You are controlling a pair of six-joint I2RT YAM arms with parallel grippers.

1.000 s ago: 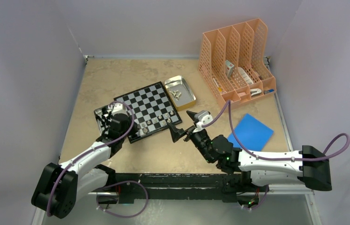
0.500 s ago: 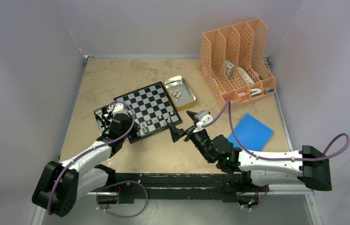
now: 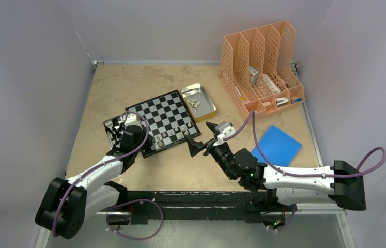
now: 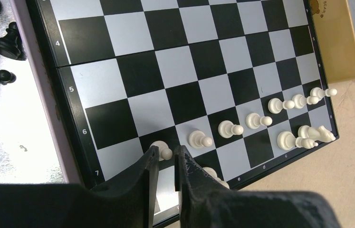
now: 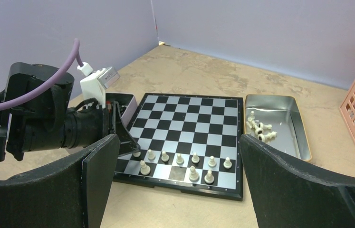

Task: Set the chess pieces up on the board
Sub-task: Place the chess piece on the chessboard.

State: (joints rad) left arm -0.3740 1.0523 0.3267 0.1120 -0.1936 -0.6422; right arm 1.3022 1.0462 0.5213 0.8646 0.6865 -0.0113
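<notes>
Left tool [image 4: 166,156], jaws narrow, brackets a pale pawn [image 4: 162,148] standing on the board [image 4: 132,33] at its tips, grip unclear; the light, slick, easily tipped piece wants pinching at its slim stem, while the right tool [image 5: 179,138] gapes wide, the board ahead of it.

Left arm [image 3: 95,173] — we record it reaching forward from its base, elbow low, wrist tipped down; left gripper [image 4: 166,150], jaws drawn to a narrow slit. Right arm [image 3: 289,178] — we note it lying low, forearm angled leftward; right gripper [image 5: 179,142], jaws spread wide apart.
</notes>
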